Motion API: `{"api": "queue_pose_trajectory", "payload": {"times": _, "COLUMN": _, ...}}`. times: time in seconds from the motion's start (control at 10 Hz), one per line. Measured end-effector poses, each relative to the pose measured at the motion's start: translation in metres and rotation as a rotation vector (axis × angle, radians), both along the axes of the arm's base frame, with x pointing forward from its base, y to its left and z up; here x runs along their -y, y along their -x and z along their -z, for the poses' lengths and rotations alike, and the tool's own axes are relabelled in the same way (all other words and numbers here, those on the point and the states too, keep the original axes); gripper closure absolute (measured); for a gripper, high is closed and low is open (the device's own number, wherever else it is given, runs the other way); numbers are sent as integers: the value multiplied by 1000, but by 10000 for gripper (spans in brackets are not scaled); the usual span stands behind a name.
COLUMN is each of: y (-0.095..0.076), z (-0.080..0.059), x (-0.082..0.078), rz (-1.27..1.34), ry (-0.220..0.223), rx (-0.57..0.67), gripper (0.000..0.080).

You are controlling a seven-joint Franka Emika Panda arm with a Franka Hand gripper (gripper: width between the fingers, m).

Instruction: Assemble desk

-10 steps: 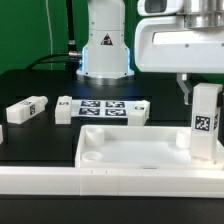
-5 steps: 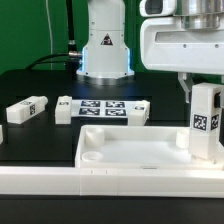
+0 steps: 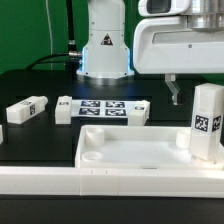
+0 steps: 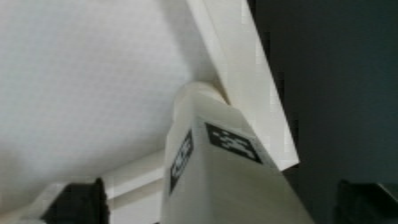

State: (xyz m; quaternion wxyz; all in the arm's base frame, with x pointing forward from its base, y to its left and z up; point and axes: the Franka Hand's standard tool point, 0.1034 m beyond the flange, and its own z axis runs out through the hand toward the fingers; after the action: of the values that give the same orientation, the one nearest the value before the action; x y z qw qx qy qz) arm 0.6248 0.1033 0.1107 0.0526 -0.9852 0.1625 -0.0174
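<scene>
Now the hand (image 3: 193, 95) is wide open and holds nothing, with the leg (image 3: 207, 122) standing just below it in a corner of the tabletop (image 3: 125, 152), so I think it should move slowly and straight, not bumping the leg over

We see an arm (image 3: 104, 30) whose base column is glossy white and rounded. It bears a dark triangular marking (image 3: 103, 43) and a pale blue glow (image 3: 106, 70) around its foot, and black cables (image 3: 70, 40) trail off on the exterior view's left. The gripper (image 3: 190, 92) has a wide, white, round-edged housing (image 3: 180, 45) under a grey wrist joint (image 3: 165, 8), and its fingers (image 3: 176, 94) are short, narrow and grey.
</scene>
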Motion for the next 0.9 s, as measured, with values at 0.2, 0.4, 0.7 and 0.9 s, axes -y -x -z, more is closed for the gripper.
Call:
{"api": "queue_pose_trajectory", "payload": {"times": 0.2, "y": -1, "z": -1, "x": 0, "rz": -212, "ry": 11, "rx": 11, "gripper": 154}}
{"api": "queue_pose_trajectory", "payload": {"times": 0.4, "y": -6, "z": -3, "x": 0, "rz": -417, "ry": 32, "rx": 18, "gripper": 151}}
{"api": "queue_pose_trajectory", "payload": {"times": 0.7, "y": -9, "z": -5, "x": 0, "rz": -639, "ry": 49, "rx": 27, "gripper": 151}}
{"api": "queue_pose_trajectory", "payload": {"times": 0.9, "y": -9, "z": -5, "x": 1, "rz": -772, "ry": 58, "rx": 38, "gripper": 151}}
